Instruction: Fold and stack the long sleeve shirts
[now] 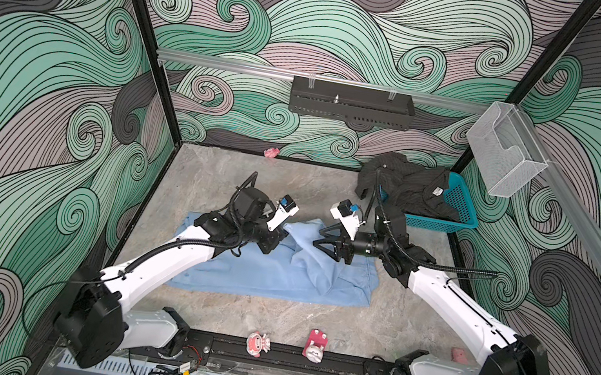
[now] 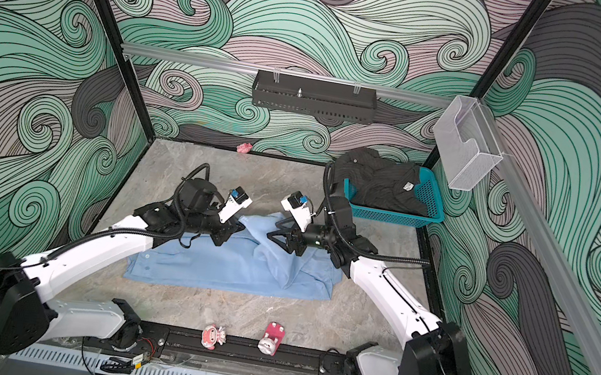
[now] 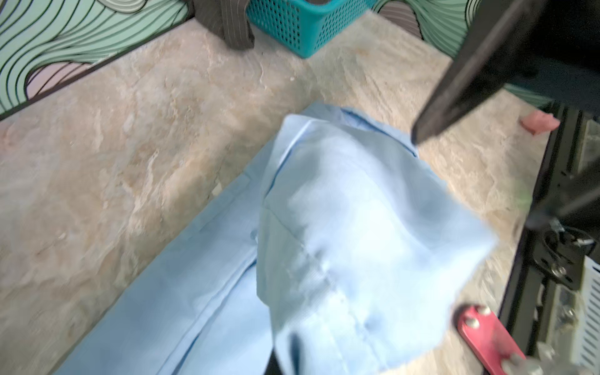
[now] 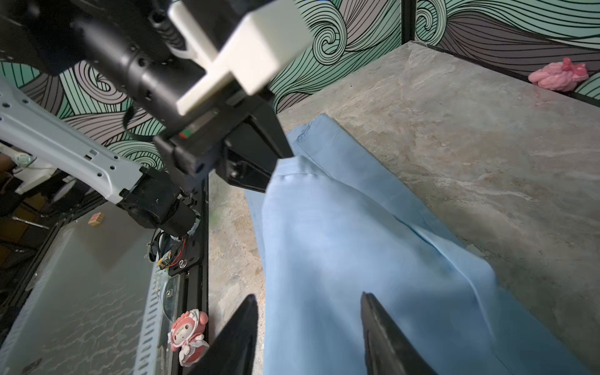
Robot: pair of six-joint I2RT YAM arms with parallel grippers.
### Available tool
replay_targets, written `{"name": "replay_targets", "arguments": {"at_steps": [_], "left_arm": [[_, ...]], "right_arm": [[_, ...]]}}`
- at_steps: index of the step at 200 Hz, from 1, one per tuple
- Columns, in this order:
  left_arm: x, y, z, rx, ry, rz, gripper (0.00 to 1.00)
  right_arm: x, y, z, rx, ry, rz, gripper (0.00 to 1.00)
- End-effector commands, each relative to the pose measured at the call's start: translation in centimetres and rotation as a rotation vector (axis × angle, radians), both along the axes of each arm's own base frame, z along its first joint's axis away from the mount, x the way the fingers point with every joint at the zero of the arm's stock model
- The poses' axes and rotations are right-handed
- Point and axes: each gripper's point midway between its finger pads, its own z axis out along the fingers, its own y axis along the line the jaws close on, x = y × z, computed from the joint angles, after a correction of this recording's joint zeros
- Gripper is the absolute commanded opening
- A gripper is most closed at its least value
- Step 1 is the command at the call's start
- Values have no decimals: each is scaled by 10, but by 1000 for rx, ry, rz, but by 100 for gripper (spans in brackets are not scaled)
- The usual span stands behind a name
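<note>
In a top view the left gripper (image 1: 275, 240) is clamping a raised fold of the light blue shirt (image 1: 275, 279) — left wrist view, cloth bunching at that claw — right wrist view, the right gripper (image 4: 308, 295) is gaping over it

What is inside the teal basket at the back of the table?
The dark shirt is heaped in the teal basket and spills over its rim onto the table side. It covers the basket's floor, so anything beneath it cannot be seen.
</note>
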Motion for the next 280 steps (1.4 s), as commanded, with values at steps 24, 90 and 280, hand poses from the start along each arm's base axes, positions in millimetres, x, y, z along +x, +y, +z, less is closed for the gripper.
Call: {"name": "replay_targets", "arguments": {"at_steps": [24, 90, 280], "left_arm": [[-65, 53, 31, 96, 221, 147, 0], [-130, 71, 32, 341, 774, 373, 0], [4, 22, 54, -511, 1183, 401, 0]], "right_arm": [[12, -13, 35, -1, 6, -140, 56], [50, -26, -42, -283, 362, -423, 34], [64, -84, -163, -624, 725, -737, 20]]}}
